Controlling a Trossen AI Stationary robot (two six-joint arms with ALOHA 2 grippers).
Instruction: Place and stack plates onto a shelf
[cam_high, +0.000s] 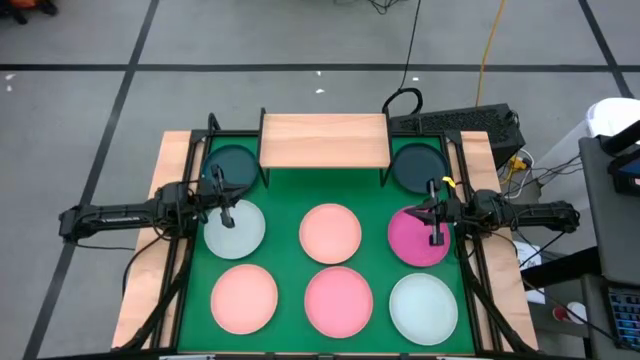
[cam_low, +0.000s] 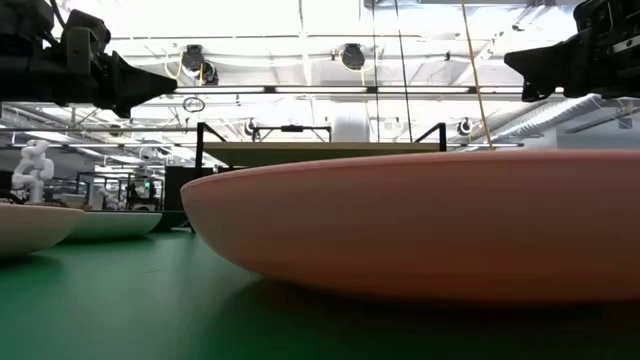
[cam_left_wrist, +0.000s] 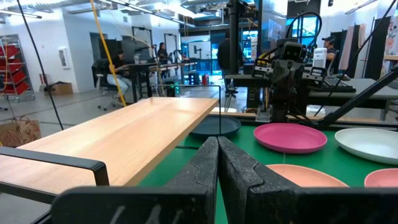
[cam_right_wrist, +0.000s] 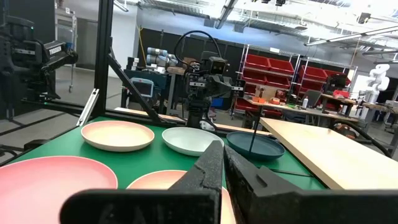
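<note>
The light-wood shelf stands on black legs at the far middle of the green mat, with a dark teal plate on either side of it. Lying flat on the mat are two pale mint plates, three pink plates and the magenta plate. My left gripper is shut, raised above the left mint plate. My right gripper is shut, raised above the magenta plate. In the low view both grippers hang well above the plates.
Black frame rails run along both sides of the mat. A keyboard and cables lie behind the shelf on the right. The shelf top is bare. People and workbenches show in the room beyond.
</note>
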